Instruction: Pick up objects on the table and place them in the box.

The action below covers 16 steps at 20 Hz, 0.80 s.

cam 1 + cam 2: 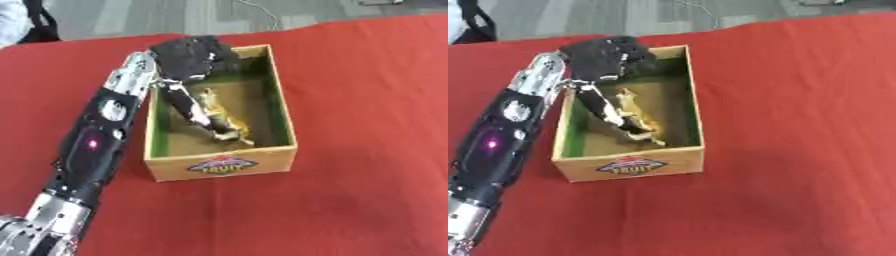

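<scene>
Nearest the camera, at about seven o'clock in the left eye view, the silver and black forearm of the robot's left arm rises diagonally toward the wooden box [220,165], which sits just left of centre on the red tablecloth [367,125] and carries a colourful fruit label on its front wall. At eleven o'clock, over the box's far left corner, the left hand [188,57] hangs with its fingers [194,107] reaching down inside, right against a small golden-tan animal figurine [226,117]. That figurine lies on the box floor toward the five o'clock side of the interior. Whether the fingers pinch it or merely rest beside it cannot be told, since they overlap the toy. No right hand shows in either view, and no other loose object appears on the cloth.

Judging by its look, the figurine is a light, rigid plastic or resin piece with a smooth, possibly slippery finish and thin legs that could snag or snap. Its body looks the safest place to take hold, across the torso rather than by a limb. With it already inside the box, lifting the fingers straight up seems wise, so the toy is not dragged back out.
</scene>
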Motion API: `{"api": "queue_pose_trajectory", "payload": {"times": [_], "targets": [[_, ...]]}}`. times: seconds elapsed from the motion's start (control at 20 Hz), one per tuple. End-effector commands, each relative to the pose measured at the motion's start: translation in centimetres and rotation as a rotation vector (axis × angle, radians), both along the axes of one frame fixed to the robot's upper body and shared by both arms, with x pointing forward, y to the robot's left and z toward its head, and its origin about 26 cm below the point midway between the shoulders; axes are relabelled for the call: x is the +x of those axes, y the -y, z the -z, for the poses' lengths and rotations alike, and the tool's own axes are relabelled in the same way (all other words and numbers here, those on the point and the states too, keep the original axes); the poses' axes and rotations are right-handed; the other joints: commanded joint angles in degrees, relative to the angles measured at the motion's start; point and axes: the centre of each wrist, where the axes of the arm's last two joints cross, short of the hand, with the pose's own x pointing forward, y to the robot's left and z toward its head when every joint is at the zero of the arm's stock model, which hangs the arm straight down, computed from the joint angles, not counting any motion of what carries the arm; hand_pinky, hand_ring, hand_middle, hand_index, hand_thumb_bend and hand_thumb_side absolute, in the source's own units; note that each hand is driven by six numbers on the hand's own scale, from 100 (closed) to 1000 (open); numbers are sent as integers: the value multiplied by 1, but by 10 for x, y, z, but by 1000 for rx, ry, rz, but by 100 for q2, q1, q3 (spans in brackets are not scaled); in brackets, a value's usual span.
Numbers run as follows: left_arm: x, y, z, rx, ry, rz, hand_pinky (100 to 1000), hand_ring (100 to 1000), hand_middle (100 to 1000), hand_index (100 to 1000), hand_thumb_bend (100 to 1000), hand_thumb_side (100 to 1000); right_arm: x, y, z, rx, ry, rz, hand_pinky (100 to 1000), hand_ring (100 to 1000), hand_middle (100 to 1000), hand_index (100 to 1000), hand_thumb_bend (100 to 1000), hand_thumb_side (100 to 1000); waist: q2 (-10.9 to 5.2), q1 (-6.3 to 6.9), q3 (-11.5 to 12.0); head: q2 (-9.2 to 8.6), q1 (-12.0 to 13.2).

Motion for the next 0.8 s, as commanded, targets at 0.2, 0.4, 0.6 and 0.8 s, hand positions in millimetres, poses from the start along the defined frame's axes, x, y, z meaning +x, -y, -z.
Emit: {"api": "queue_pose_trajectory", "payload": {"times": [0.2,0.4,0.6,0.8], "targets": [[-15,-15,-43,-116,124,47,1000,1000,919,1000,452,689,-1,4,-6,-16,17,3,910,559,404,757,100,407,-152,-19,60,-10,-54],[-32,-25,-57,-283,215,107,965,900,824,938,100,405,-2,7,-6,-16,21,20,909,559,406,756,100,405,-160,-23,167,58,-170],[-49,-40,-62,-650,247,261,879,818,764,917,100,402,-3,11,-6,-12,25,42,907,559,408,756,100,403,-195,-45,348,200,-352],[-72,-66,-68,-930,222,376,805,753,700,892,100,424,-4,15,-6,-14,32,54,903,561,411,755,100,401,-236,-73,501,256,-480]]}}
